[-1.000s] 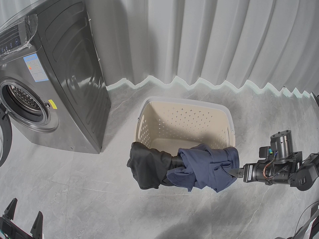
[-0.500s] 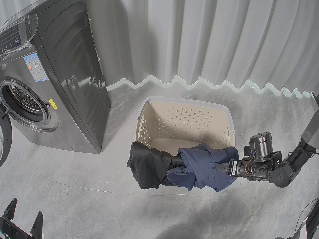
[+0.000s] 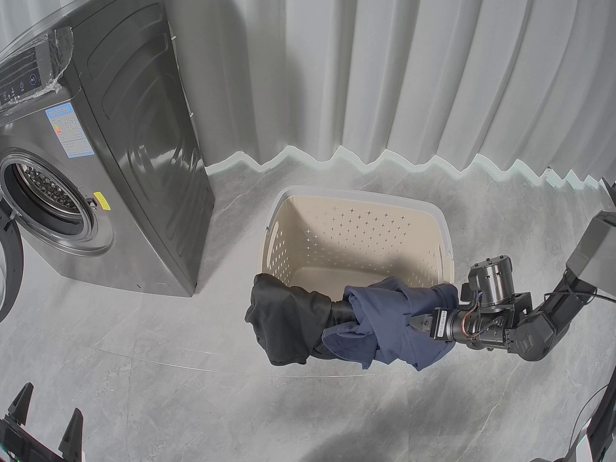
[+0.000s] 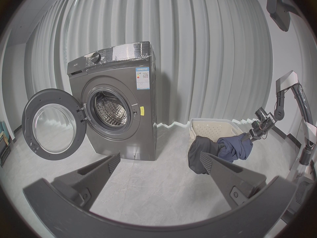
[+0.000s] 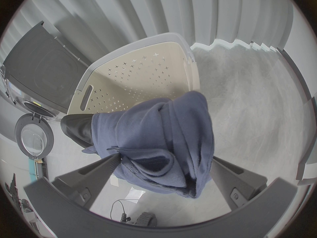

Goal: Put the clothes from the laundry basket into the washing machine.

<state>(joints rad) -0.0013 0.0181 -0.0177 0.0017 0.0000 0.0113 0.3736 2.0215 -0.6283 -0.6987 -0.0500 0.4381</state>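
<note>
**Open right gripper straddles navy cloth on the basket rim**

The laundry basket, cream perforated plastic with a pale rounded rim, stands on grey marbled floor to the right of the washing machine. The machine is a dark grey metal front-loader, and its round door is swung open at its left. Two soft, crumpled pieces drape over the basket's near rim: a navy garment on the right and a black garment on the left. The right gripper has its fingers spread wide on either side of the navy folds, not clamped on them. The left gripper, at the near left, gapes with nothing in it. The cloth hides the basket's near wall.
</note>
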